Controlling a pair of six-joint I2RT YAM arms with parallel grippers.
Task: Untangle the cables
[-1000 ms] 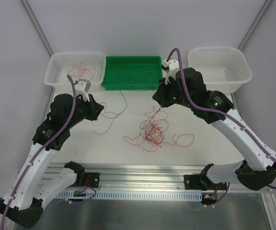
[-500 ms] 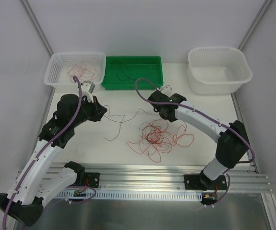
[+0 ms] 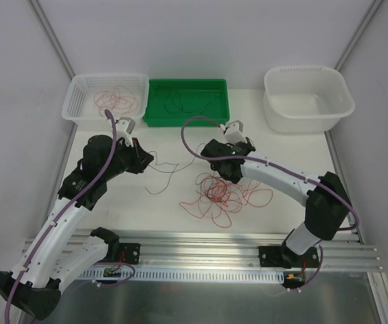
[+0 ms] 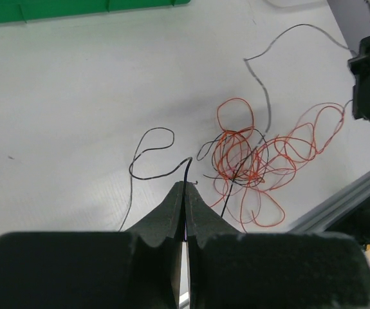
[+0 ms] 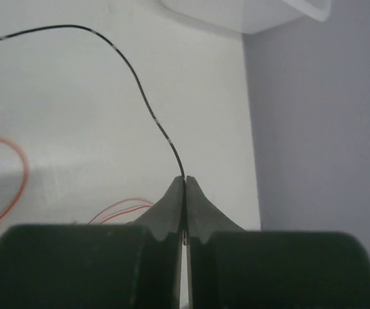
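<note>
**Red tangle mid-table, black wire curling to its left**

You have a loose tangle of hair-thin orange-red wires (image 3: 220, 192), a few dark strands through it, lying mid-table. A thin black wire (image 3: 175, 167) curls just to its left. More red wires (image 3: 116, 101) lie far left, with dark wires (image 3: 183, 101) to their right.

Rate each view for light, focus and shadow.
Top external: even, soft light, sharp throughout, though the tangle of cables barely resolves into strands. Left wrist: tangle crisp, the left pincer a dark, soft-edged mass. Right wrist: the black cable sharp, the right pincer underexposed, a grey shadow band across the table.
</note>
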